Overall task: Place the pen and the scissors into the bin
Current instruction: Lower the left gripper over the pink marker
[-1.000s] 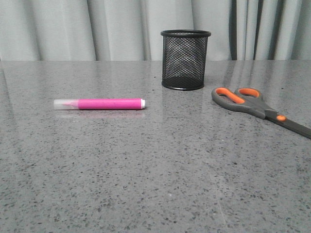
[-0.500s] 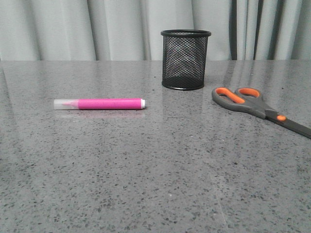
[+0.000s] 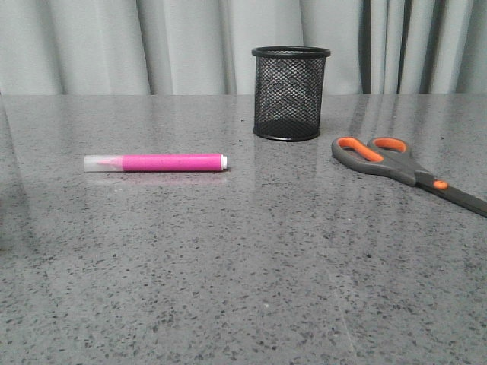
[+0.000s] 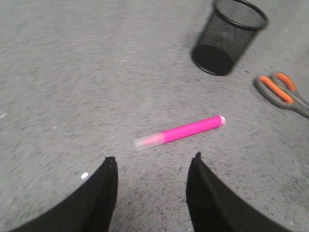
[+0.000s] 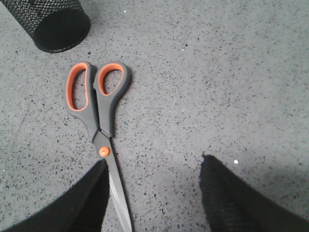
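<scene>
Grey speckled stone table (image 3: pixel 228 289), pale pleated curtains (image 3: pixel 114 46) behind

Count on the table (image 3: pixel 243 289): one pen (image 3: pixel 156 163), pink. One pair of scissors (image 3: pixel 403 169), closed. One bin (image 3: pixel 291 93), black mesh. Two black fingers (image 4: pixel 96 198) in each wrist view. Three loose items in all.

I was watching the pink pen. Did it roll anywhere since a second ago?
No. In the front view the pen lies flat at the same spot on the table, left of the bin and nearer the camera, just as before.
</scene>
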### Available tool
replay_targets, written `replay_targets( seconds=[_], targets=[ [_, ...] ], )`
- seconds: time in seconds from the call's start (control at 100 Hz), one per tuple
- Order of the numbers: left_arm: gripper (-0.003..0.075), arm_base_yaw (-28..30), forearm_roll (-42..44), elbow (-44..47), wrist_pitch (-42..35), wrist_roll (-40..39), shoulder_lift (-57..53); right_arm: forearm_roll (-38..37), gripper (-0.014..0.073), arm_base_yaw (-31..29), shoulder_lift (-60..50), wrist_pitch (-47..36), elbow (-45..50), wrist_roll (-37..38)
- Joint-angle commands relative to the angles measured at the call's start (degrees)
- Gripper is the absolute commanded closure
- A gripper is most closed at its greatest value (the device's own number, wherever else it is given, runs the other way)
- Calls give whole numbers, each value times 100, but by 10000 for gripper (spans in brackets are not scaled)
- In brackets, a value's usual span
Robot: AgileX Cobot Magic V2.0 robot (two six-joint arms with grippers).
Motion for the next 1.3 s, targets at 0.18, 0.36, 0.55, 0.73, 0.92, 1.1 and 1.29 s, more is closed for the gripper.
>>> replay_targets(
  seconds=[0.18,0.36,0.55,0.73,0.92,1.1,1.29],
  targets=[
    [404,-47,-655,-1088,936,1984,1275,32,212,-4,7,-275,-213,-209],
    [404,-57,-655,-1810,1681,3554,2294,32,212,-4,7,-275,-213,-248],
    [404,-470,-592,-2427,1991,4583,3180,32,212,-4,7,-275,-213,-255],
    [404,-994,-374,-2911,1916,4749,3875,32,212,-4,7,-275,-213,-294],
    [404,-1359,-132,-3294,1893,4749,4426,32,212,-4,7,-275,-213,-294],
    [404,-1518,64,-3471,1866,4749,4778,32,212,-4,7,-275,-213,-294],
    [404,-1518,99,-3471,1745,4749,4933,32,212,-4,7,-275,-213,-294]
  ],
)
